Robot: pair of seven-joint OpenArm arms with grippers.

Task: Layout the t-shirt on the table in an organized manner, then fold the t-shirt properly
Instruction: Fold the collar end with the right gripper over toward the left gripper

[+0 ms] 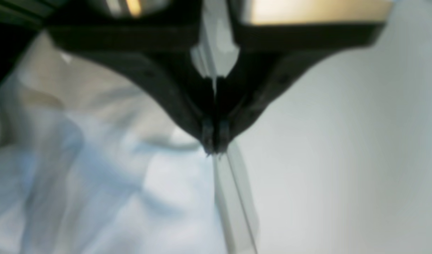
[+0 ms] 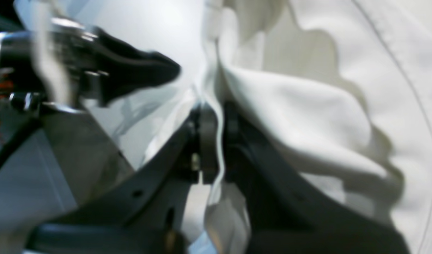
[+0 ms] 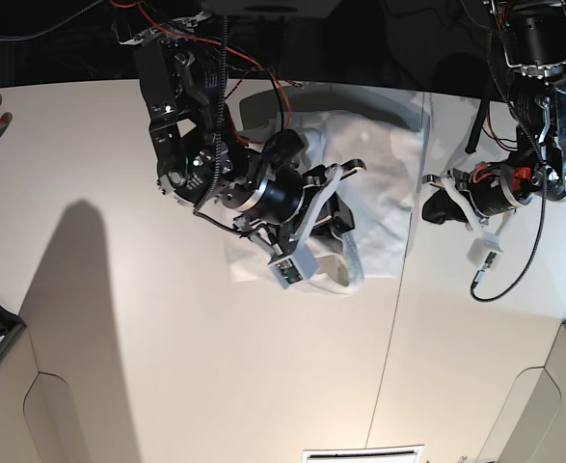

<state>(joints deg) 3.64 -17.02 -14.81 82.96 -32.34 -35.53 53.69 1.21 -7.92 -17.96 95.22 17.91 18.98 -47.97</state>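
Layout step: right gripper (image 2: 216,141) clamped on a fold of the t-shirt (image 3: 379,183), which lies bunched on the table (image 3: 167,367), left gripper (image 1: 214,141) shut and empty beside it; next, flatten it

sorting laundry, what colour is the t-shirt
Plain white t-shirt, clearest in the base view.

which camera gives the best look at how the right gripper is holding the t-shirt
The right wrist view: the right gripper is shut on a fold of the t-shirt. The base view shows it from afar, over the shirt. The left wrist view shows the left gripper's shut fingers, blurred cloth and bare table.
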